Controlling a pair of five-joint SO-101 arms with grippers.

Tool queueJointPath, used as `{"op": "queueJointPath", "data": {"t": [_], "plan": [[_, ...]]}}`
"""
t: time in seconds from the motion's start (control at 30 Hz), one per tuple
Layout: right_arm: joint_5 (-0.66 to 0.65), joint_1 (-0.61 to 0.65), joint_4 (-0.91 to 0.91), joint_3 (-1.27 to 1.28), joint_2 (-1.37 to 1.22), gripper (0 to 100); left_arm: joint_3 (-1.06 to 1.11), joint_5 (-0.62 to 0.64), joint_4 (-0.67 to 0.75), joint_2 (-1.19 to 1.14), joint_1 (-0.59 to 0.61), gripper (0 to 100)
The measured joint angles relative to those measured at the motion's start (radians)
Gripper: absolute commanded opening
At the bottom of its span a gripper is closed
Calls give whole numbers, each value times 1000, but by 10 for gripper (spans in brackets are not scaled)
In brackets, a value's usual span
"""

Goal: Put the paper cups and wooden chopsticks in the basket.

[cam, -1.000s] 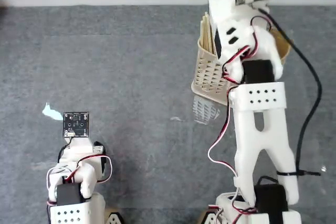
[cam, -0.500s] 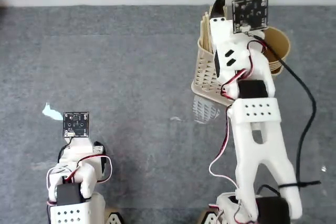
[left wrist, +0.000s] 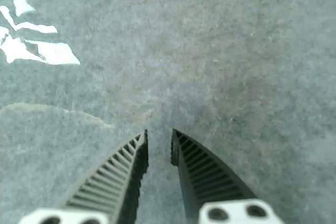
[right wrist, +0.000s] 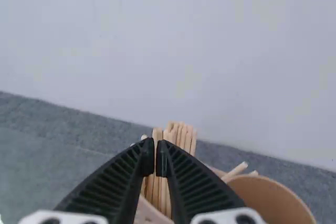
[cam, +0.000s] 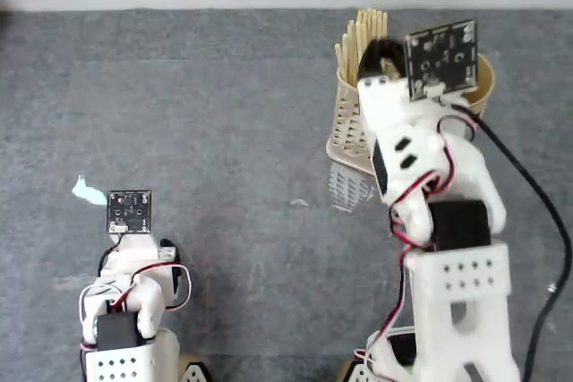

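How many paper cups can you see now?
1: a paper cup right of the chopsticks in the basket, partly behind the right arm; others may be hidden.

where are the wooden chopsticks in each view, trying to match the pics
High view: chopsticks stand in the basket, top centre-right.
Right wrist view: chopsticks just beyond the gripper.
Left wrist view: grey mat, white scraps.
Shared landmark: paper cup beside them.

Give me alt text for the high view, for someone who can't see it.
The right arm's gripper hangs over a beige basket holding wooden chopsticks, a paper cup beside them, at the far edge of a grey table. The left arm sits folded at the near edge.
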State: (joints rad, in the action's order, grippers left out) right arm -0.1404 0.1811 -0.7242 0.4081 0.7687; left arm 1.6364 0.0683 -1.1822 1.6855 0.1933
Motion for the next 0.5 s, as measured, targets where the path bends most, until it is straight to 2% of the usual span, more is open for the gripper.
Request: {"op": "queueJointPath", "data": {"t": [0.07,0.33,0.5], "plan": [[18,11,-87,0,37,25,21,0,20,2,0,77],[226,-23,-437,-2,173,25,29,0,29,0,0,76],[259,-78,-623,-2,242,24,46,0,31,0,0,76]]}}
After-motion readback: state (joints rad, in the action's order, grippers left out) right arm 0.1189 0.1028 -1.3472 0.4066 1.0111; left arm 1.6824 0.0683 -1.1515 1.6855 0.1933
